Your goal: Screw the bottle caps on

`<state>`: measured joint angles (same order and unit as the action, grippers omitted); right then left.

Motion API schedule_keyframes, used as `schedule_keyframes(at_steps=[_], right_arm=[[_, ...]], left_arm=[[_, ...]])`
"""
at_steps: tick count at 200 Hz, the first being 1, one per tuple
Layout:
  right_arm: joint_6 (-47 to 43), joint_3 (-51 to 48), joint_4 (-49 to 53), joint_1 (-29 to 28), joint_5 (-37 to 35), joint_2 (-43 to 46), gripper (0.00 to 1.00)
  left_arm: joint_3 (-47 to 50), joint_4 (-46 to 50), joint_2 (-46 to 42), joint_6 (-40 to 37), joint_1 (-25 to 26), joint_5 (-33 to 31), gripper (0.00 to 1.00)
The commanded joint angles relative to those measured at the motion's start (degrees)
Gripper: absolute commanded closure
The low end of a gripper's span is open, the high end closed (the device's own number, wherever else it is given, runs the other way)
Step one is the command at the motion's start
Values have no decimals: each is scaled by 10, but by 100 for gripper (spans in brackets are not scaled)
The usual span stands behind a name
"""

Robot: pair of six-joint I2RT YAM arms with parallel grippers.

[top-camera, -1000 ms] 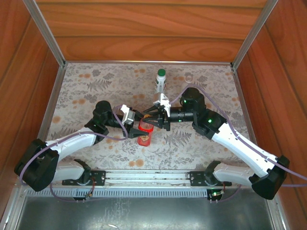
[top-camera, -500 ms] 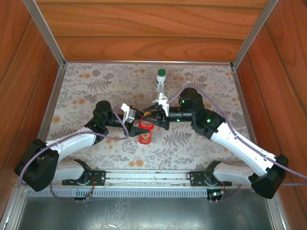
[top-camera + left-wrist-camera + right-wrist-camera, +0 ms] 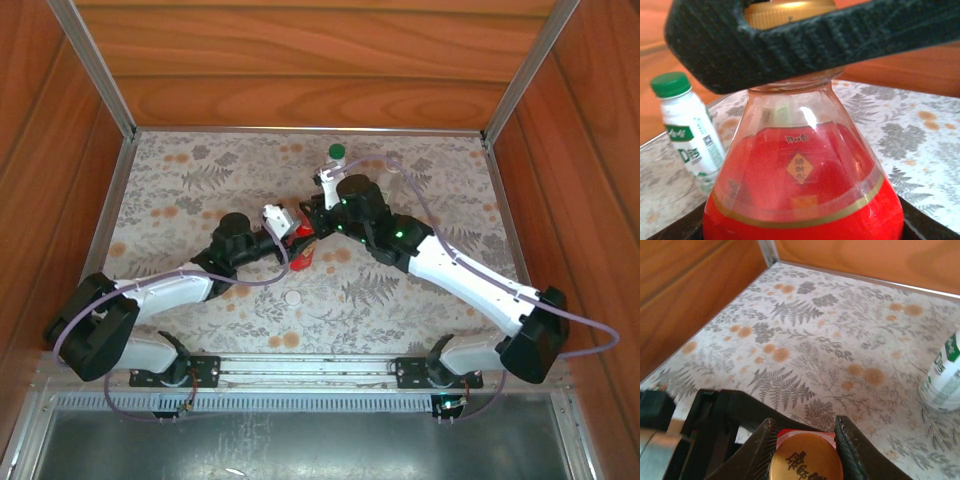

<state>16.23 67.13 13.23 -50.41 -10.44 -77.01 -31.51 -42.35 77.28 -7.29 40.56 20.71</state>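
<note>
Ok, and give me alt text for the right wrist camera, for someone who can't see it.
The right gripper clasps, between its dark fingers, an orange-gold cap with dark printed characters, atop a red bottle. Behind lies fern-and-flower patterned cloth, a white-green labelled bottle at the right edge, and wooden walls.

The red bottle, clear-shouldered with a gold band, carries a gold-orange cap printed with dark characters. Just beside it the white-green labelled bottle stands upright, green cap on. A white cap lies loose on the counter.
</note>
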Motion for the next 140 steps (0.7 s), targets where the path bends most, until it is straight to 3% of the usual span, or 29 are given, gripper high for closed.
schedule_keyframes(at_steps=[1, 19, 31, 49, 63, 74, 106, 140], right_arm=[[43, 1, -16, 9, -93, -6, 98], [-24, -24, -74, 16, -13, 28, 85], [-75, -33, -83, 20, 44, 55, 72], [-125, -73, -116, 35, 142, 112, 43], [-126, -94, -117, 60, 230, 149, 28], [-125, -99, -102, 84, 300, 167, 26], [-177, -89, -32, 102, 419, 183, 25], [-204, -74, -4, 102, 477, 166, 28]], left_arm=[[-10, -45, -19, -55, 26, 8, 39], [4, -44, -26, -38, 7, 24, 39], [10, -45, -26, -10, -21, 76, 39], [19, -45, -32, 10, -48, 153, 39], [25, -44, -37, 5, -54, 224, 39], [25, -43, -38, 7, -57, 279, 39], [17, -42, -44, 30, -59, 398, 39], [9, -42, -52, 35, -60, 424, 39]])
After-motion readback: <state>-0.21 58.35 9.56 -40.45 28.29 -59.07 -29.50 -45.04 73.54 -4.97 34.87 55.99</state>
